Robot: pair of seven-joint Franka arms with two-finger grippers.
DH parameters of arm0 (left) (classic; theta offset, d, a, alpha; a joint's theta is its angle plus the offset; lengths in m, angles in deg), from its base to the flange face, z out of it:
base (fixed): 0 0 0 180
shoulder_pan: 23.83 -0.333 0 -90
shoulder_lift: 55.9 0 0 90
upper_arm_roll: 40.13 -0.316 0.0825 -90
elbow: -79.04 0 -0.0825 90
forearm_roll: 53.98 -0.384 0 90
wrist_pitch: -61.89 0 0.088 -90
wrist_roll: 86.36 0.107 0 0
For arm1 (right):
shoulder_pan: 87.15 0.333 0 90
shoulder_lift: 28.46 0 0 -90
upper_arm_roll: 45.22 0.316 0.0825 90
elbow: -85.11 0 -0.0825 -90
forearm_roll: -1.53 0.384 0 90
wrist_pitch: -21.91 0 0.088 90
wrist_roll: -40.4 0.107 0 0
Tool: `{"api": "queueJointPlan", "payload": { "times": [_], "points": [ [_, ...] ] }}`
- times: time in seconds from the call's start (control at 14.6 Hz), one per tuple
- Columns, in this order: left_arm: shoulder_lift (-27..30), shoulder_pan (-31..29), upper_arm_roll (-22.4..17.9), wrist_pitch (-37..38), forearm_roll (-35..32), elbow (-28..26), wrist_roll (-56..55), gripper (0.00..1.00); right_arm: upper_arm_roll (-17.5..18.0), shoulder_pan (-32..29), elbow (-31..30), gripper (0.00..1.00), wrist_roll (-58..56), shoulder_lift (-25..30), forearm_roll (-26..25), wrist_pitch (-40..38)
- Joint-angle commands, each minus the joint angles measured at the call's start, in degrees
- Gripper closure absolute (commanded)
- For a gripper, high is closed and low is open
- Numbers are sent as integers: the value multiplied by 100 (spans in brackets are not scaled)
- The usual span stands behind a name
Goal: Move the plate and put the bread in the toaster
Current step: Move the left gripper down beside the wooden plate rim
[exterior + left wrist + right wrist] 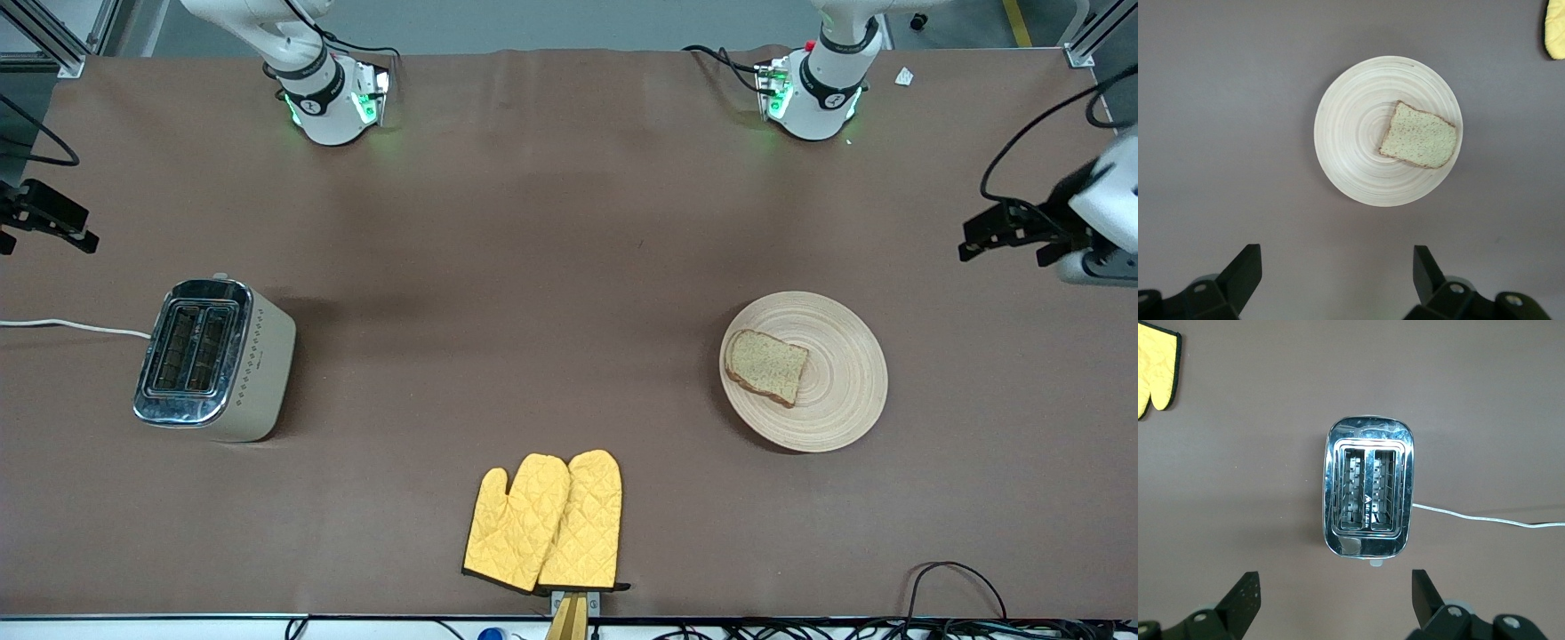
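The round light wooden plate [845, 391] lies toward the left arm's end of the table, with the brown speckled bread [766, 366] flat on it, off centre toward the toaster's side. Both show in the left wrist view: the plate [1351, 133] and the bread [1418, 137]. The cream toaster [213, 360] stands toward the right arm's end with both slots empty, and it also shows in the right wrist view [1368, 493]. My left gripper [1003, 251] [1337, 267] is open and empty, up over the table's left-arm end. My right gripper [44, 236] [1336, 590] is open and empty, up over the right-arm end.
A pair of yellow oven mitts [547, 524] lies at the table edge nearest the front camera, between toaster and plate; they also show in the wrist views [1556, 30] [1155, 370]. The toaster's white cord [71, 325] runs off the table's right-arm end.
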Motion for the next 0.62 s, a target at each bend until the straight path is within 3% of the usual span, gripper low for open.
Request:
{"api": "queueJointPlan", "payload": {
  "times": [0.0,0.27,0.55],
  "points": [
    [-549,-513,9,-14,558,106,448,0,16,0,52,0,9,0,-84,-66],
    [-1795,-1259,9,-163,1743,115,1606,0,-2,-35,34,0,9,0,-84,-232],
    [-3018,-1489,17,-470,2578,150,2618,0,-2,-44,131,0,9,-9,-102,-303]
  ]
}}
